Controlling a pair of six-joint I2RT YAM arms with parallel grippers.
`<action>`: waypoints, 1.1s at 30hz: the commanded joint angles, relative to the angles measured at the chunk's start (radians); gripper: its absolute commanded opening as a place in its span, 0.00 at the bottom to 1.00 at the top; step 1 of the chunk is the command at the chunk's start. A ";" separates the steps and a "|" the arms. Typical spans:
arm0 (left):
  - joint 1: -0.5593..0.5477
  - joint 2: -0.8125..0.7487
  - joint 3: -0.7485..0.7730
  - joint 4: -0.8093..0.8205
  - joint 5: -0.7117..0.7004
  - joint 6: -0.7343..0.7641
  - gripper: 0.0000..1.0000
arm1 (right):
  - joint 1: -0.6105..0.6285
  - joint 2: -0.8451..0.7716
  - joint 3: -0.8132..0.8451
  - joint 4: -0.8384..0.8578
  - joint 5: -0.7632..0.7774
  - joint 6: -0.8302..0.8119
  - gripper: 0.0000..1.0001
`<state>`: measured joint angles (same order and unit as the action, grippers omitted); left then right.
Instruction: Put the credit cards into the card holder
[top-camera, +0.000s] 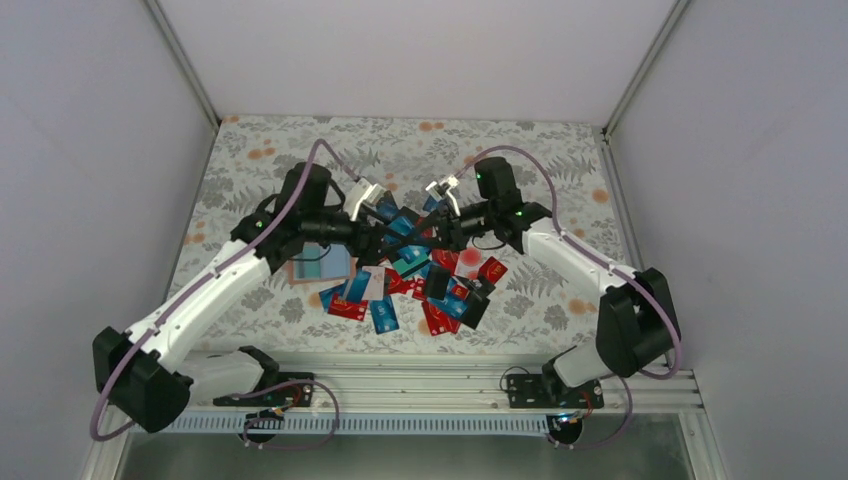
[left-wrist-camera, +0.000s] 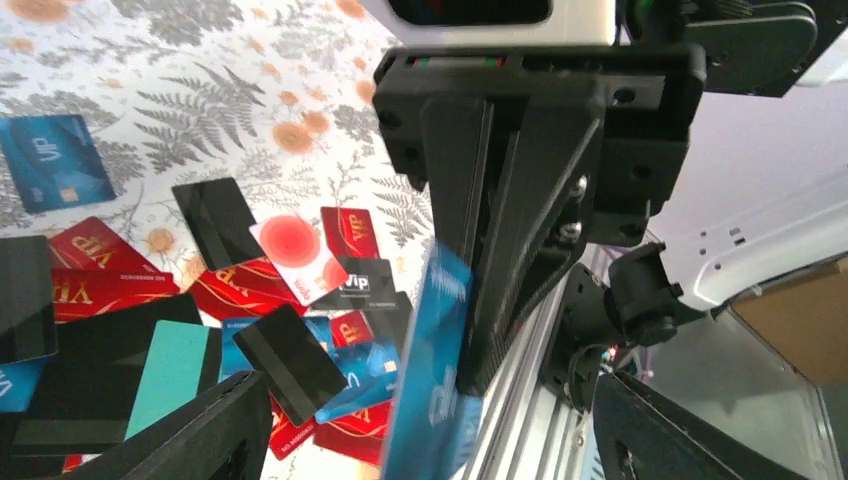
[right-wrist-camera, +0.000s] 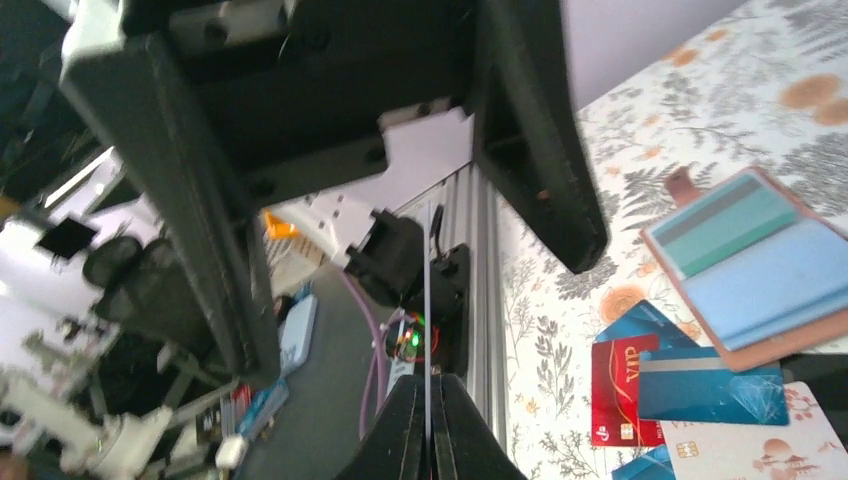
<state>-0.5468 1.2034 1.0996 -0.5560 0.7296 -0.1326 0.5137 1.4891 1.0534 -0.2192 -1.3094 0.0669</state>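
Note:
My right gripper (right-wrist-camera: 428, 402) is shut on a blue credit card (left-wrist-camera: 436, 365), which shows edge-on as a thin line (right-wrist-camera: 428, 300) in the right wrist view. My left gripper (left-wrist-camera: 428, 425) stands open around that card, its fingers (left-wrist-camera: 205, 430) apart from it. The two grippers meet above the card pile, left (top-camera: 380, 232) and right (top-camera: 425, 235). Several red, blue, black and teal credit cards (top-camera: 430, 285) lie loose on the table. The tan card holder (top-camera: 322, 262) lies open to the left of the pile, with a teal card (right-wrist-camera: 722, 228) in it.
The table has a floral cloth (top-camera: 560, 160) and grey walls on three sides. An aluminium rail (top-camera: 430, 385) with both arm bases runs along the near edge. Loose cards (left-wrist-camera: 110, 270) spread below the left gripper.

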 joint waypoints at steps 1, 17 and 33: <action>0.004 -0.101 -0.140 0.316 -0.077 -0.247 0.81 | 0.019 -0.067 0.019 0.244 0.151 0.323 0.04; 0.004 -0.333 -0.362 0.768 -0.127 -0.500 0.58 | 0.058 -0.116 0.045 0.495 0.179 0.628 0.04; 0.003 -0.312 -0.357 0.822 -0.118 -0.556 0.22 | 0.081 -0.146 0.042 0.558 0.173 0.670 0.04</action>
<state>-0.5453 0.8822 0.7471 0.2188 0.6025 -0.6777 0.5785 1.3731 1.0760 0.2886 -1.1267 0.7147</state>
